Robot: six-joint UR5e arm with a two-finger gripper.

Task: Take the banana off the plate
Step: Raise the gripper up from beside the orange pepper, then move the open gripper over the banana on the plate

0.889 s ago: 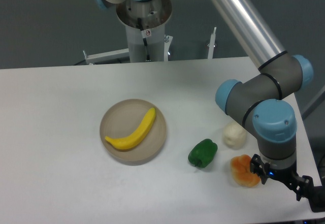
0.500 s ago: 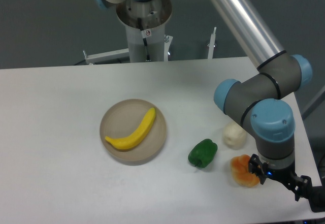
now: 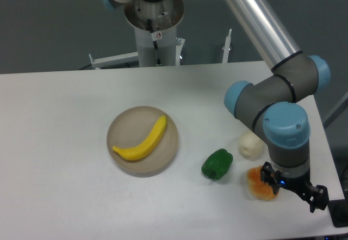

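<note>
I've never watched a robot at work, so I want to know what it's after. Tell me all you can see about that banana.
The banana is smooth, bright yellow and unpeeled, with no marks that show. It curves gently and lies flat on the plate, running from lower left to upper right and spanning most of the plate's width. Only the plate touches it. The claw is far off at the table's right edge, near a bread roll.

Banana (image 3: 142,141) on plate (image 3: 125,121); jaws (image 3: 293,188) well apart, by bread roll (image 3: 260,183).
</note>
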